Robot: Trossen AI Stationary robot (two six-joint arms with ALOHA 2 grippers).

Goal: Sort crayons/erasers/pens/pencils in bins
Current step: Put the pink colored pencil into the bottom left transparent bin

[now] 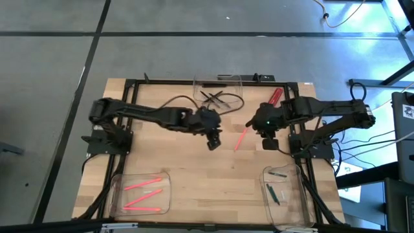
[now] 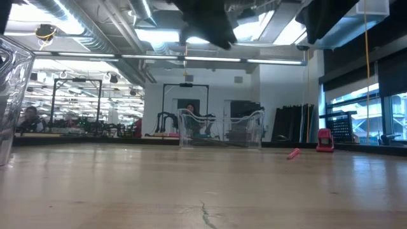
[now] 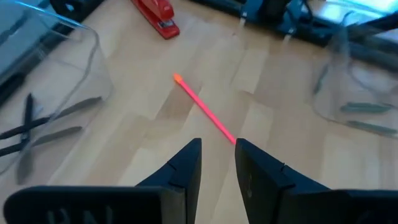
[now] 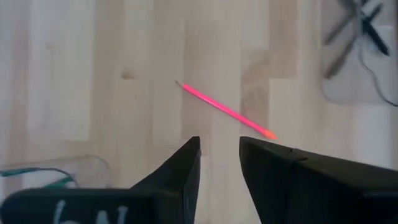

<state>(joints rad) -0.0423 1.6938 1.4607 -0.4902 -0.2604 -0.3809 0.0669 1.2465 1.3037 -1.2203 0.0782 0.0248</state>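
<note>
On the counter (image 1: 194,175) we list, left to right:

Near-left bin (image 1: 141,193): three pink sticks (image 1: 143,192) inside.

Left pincer (image 1: 213,140): above mid-counter, fingers (image 3: 186,165) apart, nothing between them.

Far-centre bin (image 1: 217,92): we count several black sticks (image 1: 213,98) crossed inside.

Loose pink stick (image 1: 240,138): flat on bare wood between the two pincers, just to the right of the left pincer and just left of the right one, touching neither. In the left wrist view its near end lies just beyond the fingertips.

Right pincer (image 1: 266,137): above the counter, fingers (image 4: 186,165) apart, empty.

Red block (image 1: 274,96): near the far edge.

Near-right bin (image 1: 284,188): we note dark green-grey sticks (image 1: 274,193) inside.
</note>
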